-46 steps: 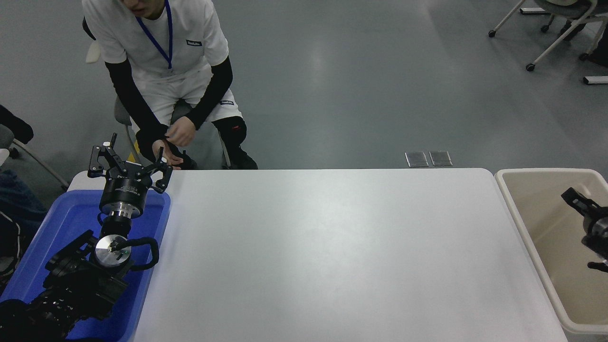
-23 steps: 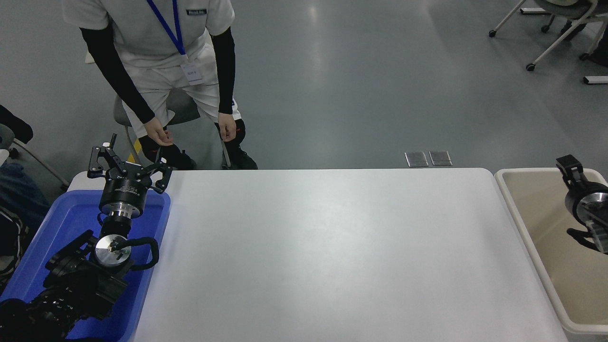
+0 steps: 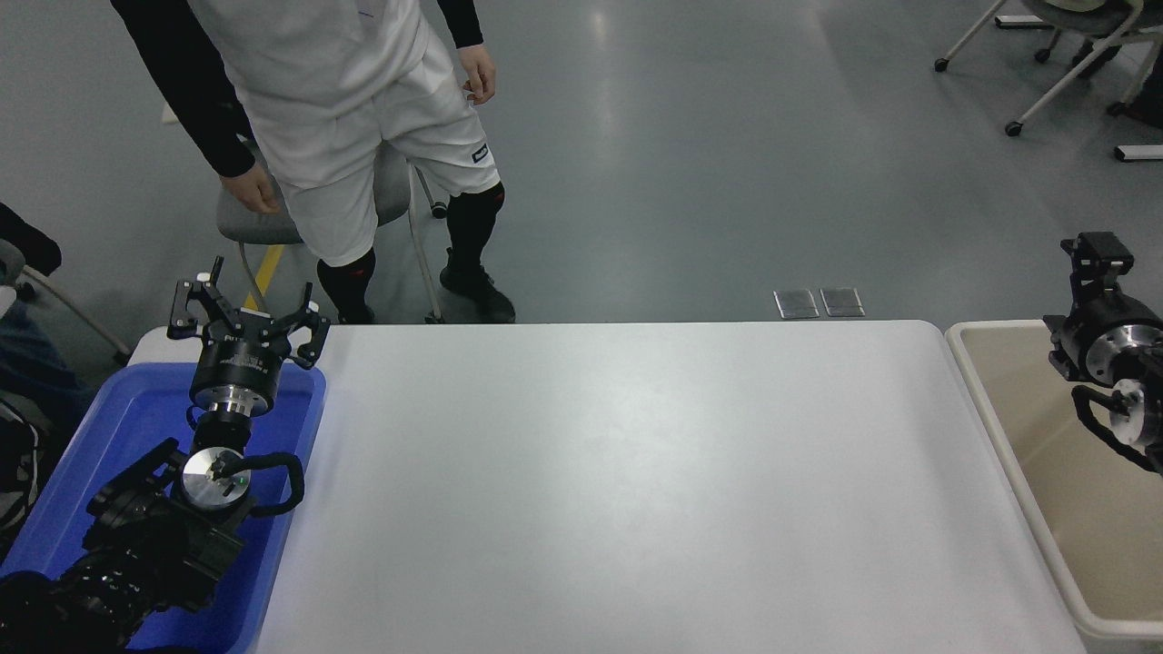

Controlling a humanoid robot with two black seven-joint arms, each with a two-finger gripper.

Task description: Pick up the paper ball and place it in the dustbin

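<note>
Oddly, no paper ball shows anywhere; the right claw hangs over the dustbin off the counter's right edge, its opening hidden, so I cannot tell.

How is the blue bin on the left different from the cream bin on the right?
The blue bin is bright blue, while the dustbin is cream-beige with a white rim. The blue bin sits at the table's left end, under the parked left gripper; the dustbin stands at the right end, with the right gripper above its far edge. Both are rectangular plastic bins, cut off by the picture's edge.
</note>
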